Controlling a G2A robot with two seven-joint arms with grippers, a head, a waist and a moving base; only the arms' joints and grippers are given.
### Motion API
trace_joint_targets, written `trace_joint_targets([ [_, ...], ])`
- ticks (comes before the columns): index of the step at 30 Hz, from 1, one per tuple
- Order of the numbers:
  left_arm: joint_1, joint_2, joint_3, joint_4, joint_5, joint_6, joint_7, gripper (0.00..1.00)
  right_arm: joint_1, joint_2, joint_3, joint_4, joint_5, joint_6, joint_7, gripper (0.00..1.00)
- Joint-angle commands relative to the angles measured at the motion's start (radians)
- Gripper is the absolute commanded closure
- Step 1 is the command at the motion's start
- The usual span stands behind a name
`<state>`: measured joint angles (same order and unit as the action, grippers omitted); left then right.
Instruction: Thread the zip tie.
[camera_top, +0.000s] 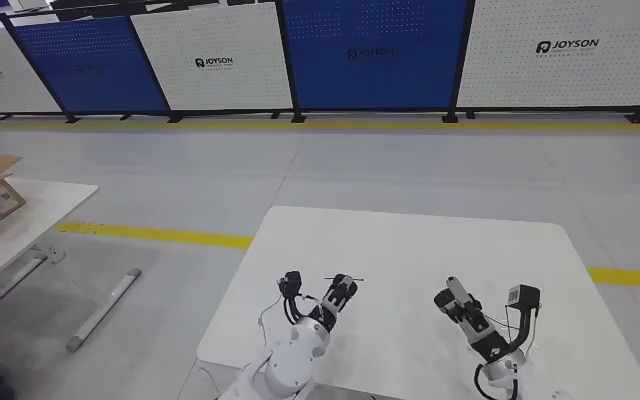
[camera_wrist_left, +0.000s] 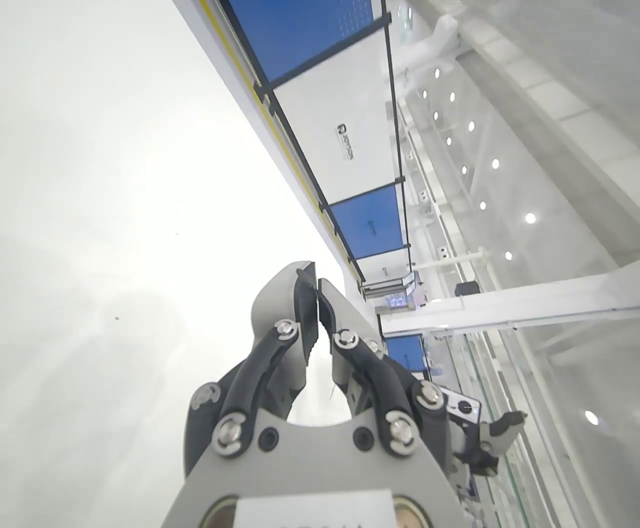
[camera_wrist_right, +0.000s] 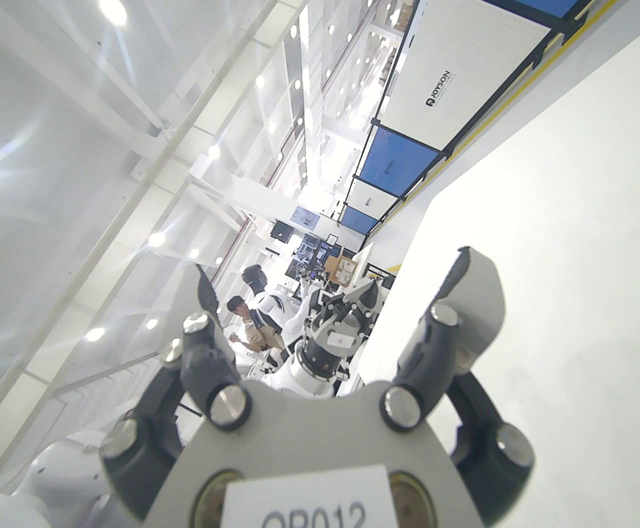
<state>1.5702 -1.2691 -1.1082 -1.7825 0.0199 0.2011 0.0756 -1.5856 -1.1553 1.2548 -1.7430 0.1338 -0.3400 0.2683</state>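
Note:
The zip tie (camera_top: 352, 279) is a thin dark strip lying level across the tip of my left gripper (camera_top: 344, 286), near the front of the white table (camera_top: 420, 250). In the left wrist view that gripper (camera_wrist_left: 317, 289) has its pads pressed together above the table top (camera_wrist_left: 100, 200); the strip shows there as hardly more than a dark sliver. My right gripper (camera_top: 452, 293) stands at the front right of the table. Its fingers (camera_wrist_right: 462, 270) are spread wide, with nothing between them. The right wrist view shows the left gripper (camera_wrist_right: 361, 294) farther off, closed to a point.
The table's far half is bare white surface. Beyond it run a grey floor, a yellow line (camera_top: 150, 234) and a row of blue and white partition panels (camera_top: 375, 55). A second table (camera_top: 40, 205) stands at the left.

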Motion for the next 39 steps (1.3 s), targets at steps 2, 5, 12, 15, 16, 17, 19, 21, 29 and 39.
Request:
trace_joint_targets([
  [2,-0.015,0.011,-0.008,0.011,0.036,-0.018,-0.145,1.00,0.000,0.000,0.000,0.000,0.000,0.000,0.000,0.00],
  [5,-0.016,0.015,-0.013,0.015,0.049,-0.030,-0.174,1.00,0.000,0.000,0.000,0.000,0.000,0.000,0.000,0.00],
  [12,-0.016,0.015,-0.013,0.015,0.049,-0.030,-0.174,1.00,0.000,0.000,0.000,0.000,0.000,0.000,0.000,0.00],
  [15,-0.017,0.014,-0.013,0.013,0.007,-0.054,-0.206,1.00,0.000,0.000,0.000,0.000,0.000,0.000,0.000,0.00],
  [16,-0.019,0.016,-0.021,0.017,-0.016,-0.072,-0.237,1.00,0.000,0.000,0.000,0.000,0.000,0.000,0.000,0.00],
  [17,-0.020,0.018,-0.032,0.020,-0.045,-0.092,-0.269,1.00,0.000,0.000,0.000,0.000,0.000,0.000,0.000,0.00],
  [19,-0.022,0.021,-0.059,0.030,-0.121,-0.134,-0.336,1.00,0.000,0.000,0.000,0.000,0.000,0.000,0.000,0.00],
  [21,-0.019,0.023,-0.082,0.035,-0.197,-0.175,-0.368,1.00,0.000,0.000,0.000,0.000,0.000,0.000,0.000,0.00],
  [29,-0.003,0.016,-0.082,0.037,-0.226,-0.211,-0.239,1.00,0.000,0.000,0.000,0.000,0.000,0.000,0.000,0.00],
  [39,-0.003,0.016,-0.082,0.037,-0.226,-0.211,-0.239,1.00,0.000,0.000,0.000,0.000,0.000,0.000,0.000,0.00],
])
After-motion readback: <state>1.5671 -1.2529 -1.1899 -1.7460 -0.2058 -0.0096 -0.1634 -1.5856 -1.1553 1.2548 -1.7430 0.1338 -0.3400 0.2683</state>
